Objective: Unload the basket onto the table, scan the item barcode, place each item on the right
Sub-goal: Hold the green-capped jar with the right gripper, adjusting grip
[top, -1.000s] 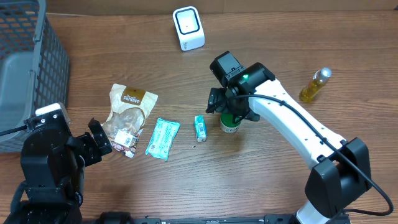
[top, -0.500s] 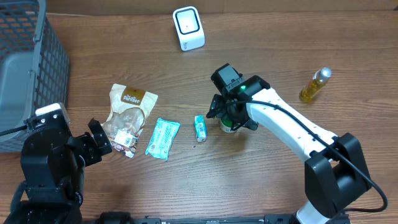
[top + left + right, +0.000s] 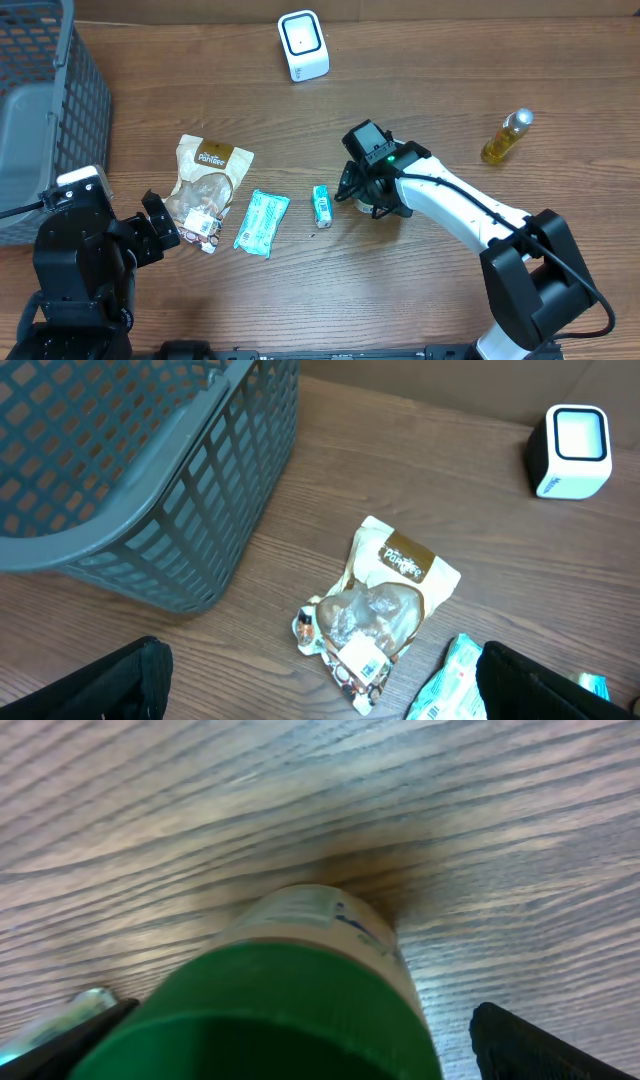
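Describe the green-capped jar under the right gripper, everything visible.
The jar has a wide green cap, plastic by the look, over a pale body with a printed label whose text is unreadable. It stands upright on the wood table. The right gripper hangs over it, open, one finger on each side; contact can't be told. In the overhead view the gripper hides most of it.

A green-capped bottle (image 3: pixel 275 1005) fills the lower frame, standing on the wood-grain table (image 3: pixel 300 790) between the wide-apart fingers (image 3: pixel 525 1040) of the gripper (image 3: pixel 290 1045).
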Available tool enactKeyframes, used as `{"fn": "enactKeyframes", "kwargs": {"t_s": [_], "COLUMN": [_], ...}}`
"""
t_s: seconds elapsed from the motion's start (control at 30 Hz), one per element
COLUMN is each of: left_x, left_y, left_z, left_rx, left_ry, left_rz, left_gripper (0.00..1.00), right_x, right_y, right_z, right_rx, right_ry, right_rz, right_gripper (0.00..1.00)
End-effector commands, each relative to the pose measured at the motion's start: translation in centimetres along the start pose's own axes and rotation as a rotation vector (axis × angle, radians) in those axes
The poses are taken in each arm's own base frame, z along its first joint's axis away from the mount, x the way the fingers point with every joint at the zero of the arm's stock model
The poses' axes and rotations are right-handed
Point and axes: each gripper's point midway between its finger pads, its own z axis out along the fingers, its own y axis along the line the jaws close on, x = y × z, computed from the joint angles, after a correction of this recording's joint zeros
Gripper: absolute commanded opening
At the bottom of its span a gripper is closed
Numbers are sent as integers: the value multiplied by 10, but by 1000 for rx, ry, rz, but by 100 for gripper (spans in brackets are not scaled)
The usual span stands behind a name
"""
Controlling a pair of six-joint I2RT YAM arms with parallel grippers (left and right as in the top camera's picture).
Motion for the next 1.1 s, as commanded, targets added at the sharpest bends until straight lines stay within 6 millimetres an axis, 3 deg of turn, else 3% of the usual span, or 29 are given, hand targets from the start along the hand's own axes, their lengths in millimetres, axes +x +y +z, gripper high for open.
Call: {"fn": "enactKeyframes", "kwargs": {"t_s": [0.0, 0.3, 0.53, 1.07], "left_x": [-2, -2, -2, -2], "left_y": [3, 3, 3, 3], "left_z": [-2, -2, -2, -2], "left_rx": [-12, -12, -12, -12], "left_ry": [-12, -12, -12, -12], "left_rz": [-8, -9, -9, -9], "left_gripper": [99, 100, 100, 99], "right_x": [-6, -12, -11, -11], "right_y": [-6, -12, 3, -2], "right_z": [3, 4, 1, 2], "right_rx": [22, 54, -12, 8], "right_ry": [-39, -79, -50, -54], "right_rz": [10, 7, 11, 6], "right_gripper": [100, 100, 100, 100]}}
